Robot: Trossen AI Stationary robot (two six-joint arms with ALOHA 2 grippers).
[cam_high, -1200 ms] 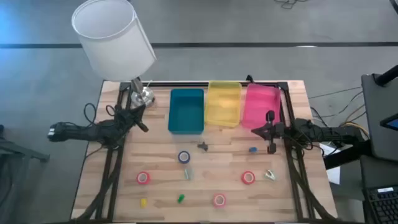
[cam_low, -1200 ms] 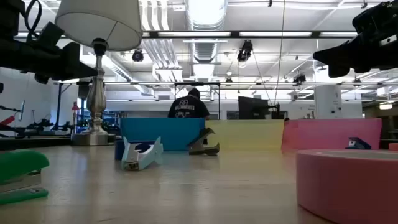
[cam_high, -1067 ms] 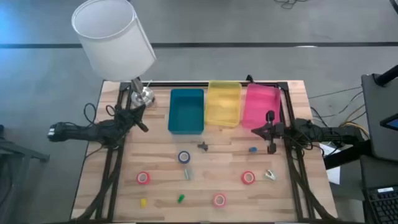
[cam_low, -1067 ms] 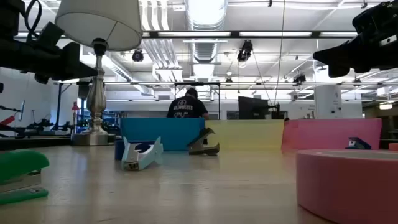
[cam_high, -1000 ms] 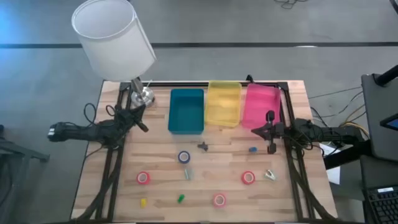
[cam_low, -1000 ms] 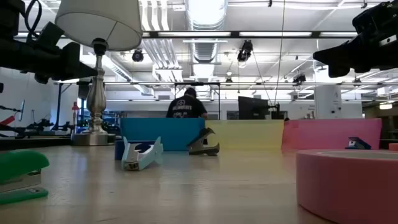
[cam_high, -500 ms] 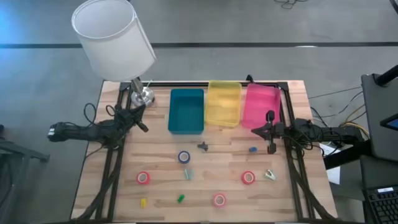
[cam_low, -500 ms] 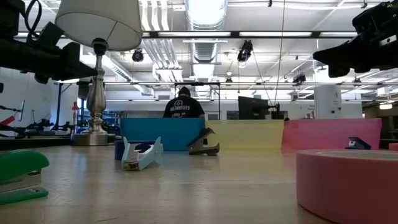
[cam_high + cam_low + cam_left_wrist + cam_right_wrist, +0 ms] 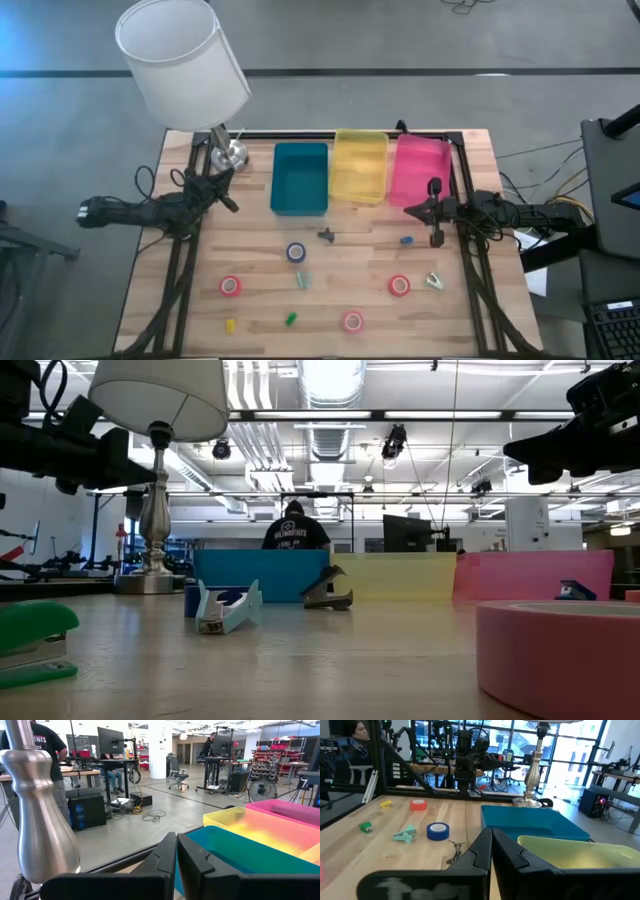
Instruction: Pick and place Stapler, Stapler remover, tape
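Presently I log no pick begun: left gripper and right gripper closed on nothing at the table's sides, tape and other items lying loose before the bins, so next comes a reach.

Three bins stand behind four tape rolls on the table.

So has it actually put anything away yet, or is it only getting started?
Only starting, by the look of it. Done: nothing; the teal bin, yellow bin and pink bin look empty from above. In hand: nothing; the left gripper and right gripper wait at the table's sides, jaws shut. Left: the blue tape, the red rolls like the one at, the green stapler and dark staple remover.
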